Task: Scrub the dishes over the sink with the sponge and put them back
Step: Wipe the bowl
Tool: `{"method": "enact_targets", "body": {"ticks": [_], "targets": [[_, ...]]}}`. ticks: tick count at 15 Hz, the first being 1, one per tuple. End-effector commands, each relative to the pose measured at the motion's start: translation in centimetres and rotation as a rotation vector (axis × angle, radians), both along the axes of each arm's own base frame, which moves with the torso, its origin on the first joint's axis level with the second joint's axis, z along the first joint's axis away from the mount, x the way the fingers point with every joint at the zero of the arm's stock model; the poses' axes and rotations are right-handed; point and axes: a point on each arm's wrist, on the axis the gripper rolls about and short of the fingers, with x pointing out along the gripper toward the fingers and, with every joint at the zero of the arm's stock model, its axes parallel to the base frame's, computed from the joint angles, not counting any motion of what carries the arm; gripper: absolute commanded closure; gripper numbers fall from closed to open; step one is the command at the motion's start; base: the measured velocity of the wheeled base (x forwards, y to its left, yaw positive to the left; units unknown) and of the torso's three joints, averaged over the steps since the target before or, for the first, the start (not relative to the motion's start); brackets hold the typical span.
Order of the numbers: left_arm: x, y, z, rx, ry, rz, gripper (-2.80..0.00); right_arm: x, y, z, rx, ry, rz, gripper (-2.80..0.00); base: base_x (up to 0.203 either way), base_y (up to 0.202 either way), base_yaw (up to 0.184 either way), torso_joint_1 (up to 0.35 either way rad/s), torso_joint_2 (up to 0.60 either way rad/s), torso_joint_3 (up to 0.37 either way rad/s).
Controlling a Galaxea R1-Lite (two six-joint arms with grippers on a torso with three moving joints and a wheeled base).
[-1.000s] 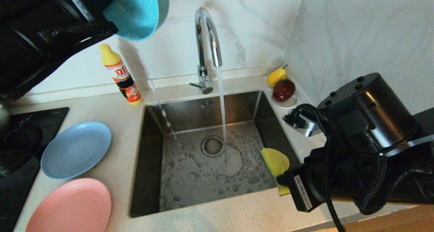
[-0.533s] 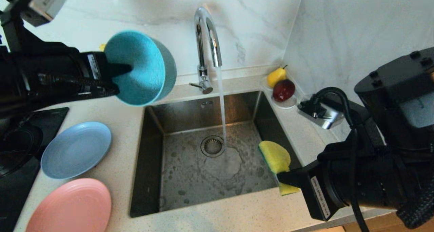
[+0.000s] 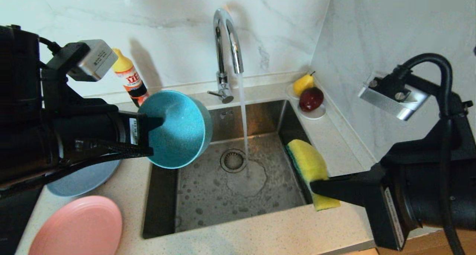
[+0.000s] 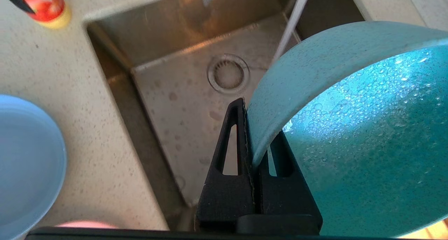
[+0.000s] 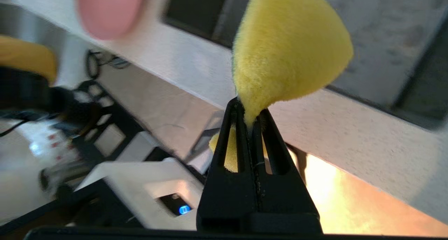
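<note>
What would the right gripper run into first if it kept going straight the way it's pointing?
Probably the water stream over the sink. The right gripper, shut on the sponge, points across the basin toward the left gripper's teal bowl; depth is unclear.

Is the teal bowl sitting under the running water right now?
No, the teal bowl hangs left of the water stream, clear of it.

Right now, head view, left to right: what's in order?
pink plate → teal bowl in the left gripper → faucet → sponge in the right gripper
</note>
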Motion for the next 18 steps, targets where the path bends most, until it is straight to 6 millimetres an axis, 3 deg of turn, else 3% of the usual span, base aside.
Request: {"method": "enact_targets", "body": {"ticks": [1, 7, 11, 18], "targets": [[1.5, -2.2, -1.7, 0.022, -0.019, 0.041, 0.00, -0.6, -0.2, 1.0, 0.039, -0.010, 0.028, 0.00, 0.000, 0.000, 0.000, 0.000, 0.00, 0.000], [2.4, -6.1, -3.0, 0.016, -0.086, 0.067, 0.00, -0.9, 0.9, 1.8, 0.077, 0.023, 0.122, 0.00, 0.000, 0.000, 0.000, 0.000, 0.00, 0.000], [2.8, -9.0, -3.4, 0.007, -0.168, 0.069, 0.00, -0.2, 2.2, 1.9, 0.125, 0.143, 0.128, 0.00, 0.000, 0.000, 0.000, 0.000, 0.00, 0.000], [2.7, -11.2, -4.0, -0.007, -0.188, 0.031, 0.00, 0.8, 3.8, 2.3, 0.164, 0.201, 0.142, 0.00, 0.000, 0.000, 0.000, 0.000, 0.00, 0.000]]}}
